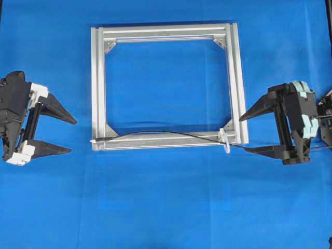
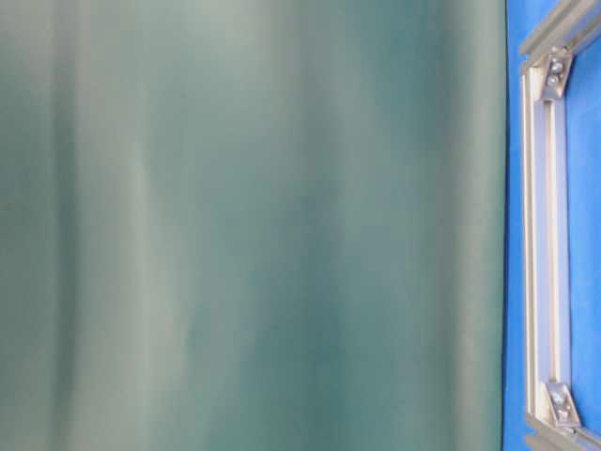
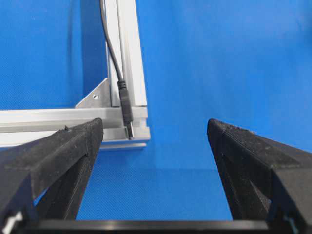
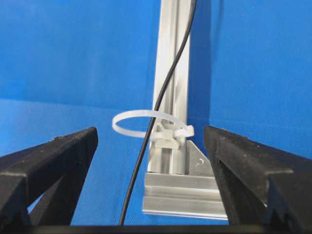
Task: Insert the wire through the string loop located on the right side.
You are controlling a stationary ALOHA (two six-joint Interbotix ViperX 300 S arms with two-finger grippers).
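wire [image 1: 171, 134]: thin black, threaded through loop | string loop [image 4: 146, 122]: whitish, upright

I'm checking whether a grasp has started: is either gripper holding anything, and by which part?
Nothing is held. The left gripper and right gripper are both open and empty, apart from the wire.

One aluminium frame [image 1: 166, 32] (four corner brackets [image 1: 109, 46]), one wire [image 1: 171, 134], one string loop [image 1: 224, 139], two end effectors [image 1: 72, 136].
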